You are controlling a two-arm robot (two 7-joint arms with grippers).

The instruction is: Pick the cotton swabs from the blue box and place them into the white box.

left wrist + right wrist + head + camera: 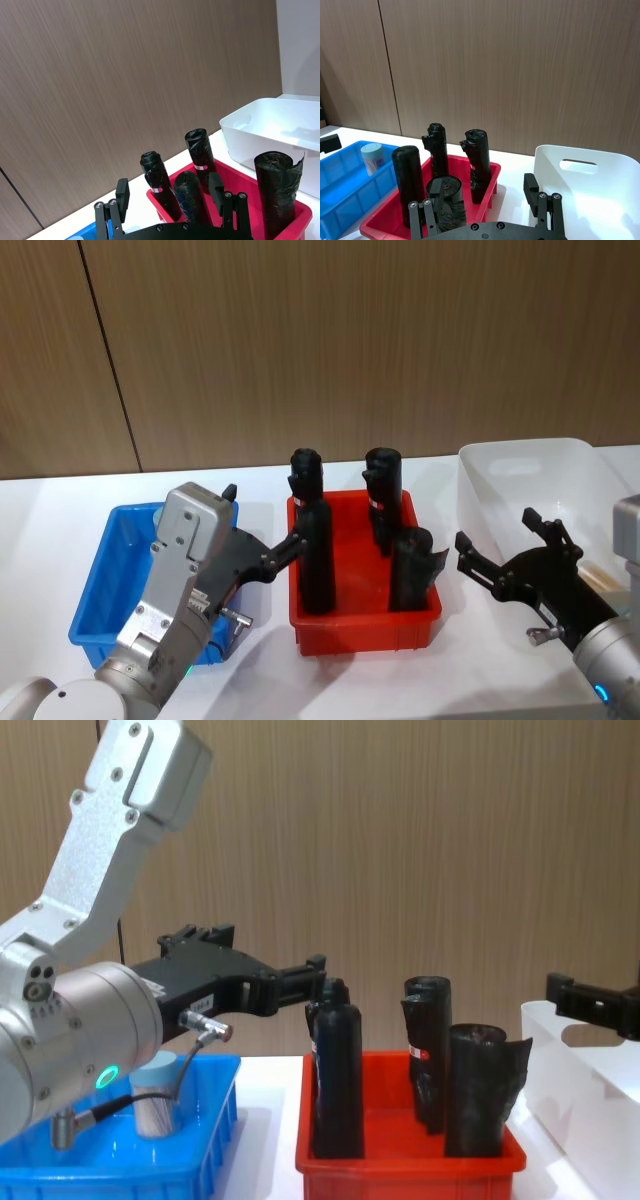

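One cotton swabs jar (371,157), clear with a pale-blue lid, stands upright in the blue box (105,550); the chest view shows the jar (155,1095) below my left wrist. My left arm hides it in the head view. My left gripper (262,520) hovers open above the blue box's right side, pointing toward the red bin, holding nothing. My right gripper (497,530) is open and empty, held in front of the white box (530,455) at the right. The left wrist view shows the left gripper (169,190) with its fingers spread.
A red bin (365,625) with four upright black rolls (316,540) sits between the blue box and the white box. A wooden wall stands behind the white table (60,500).
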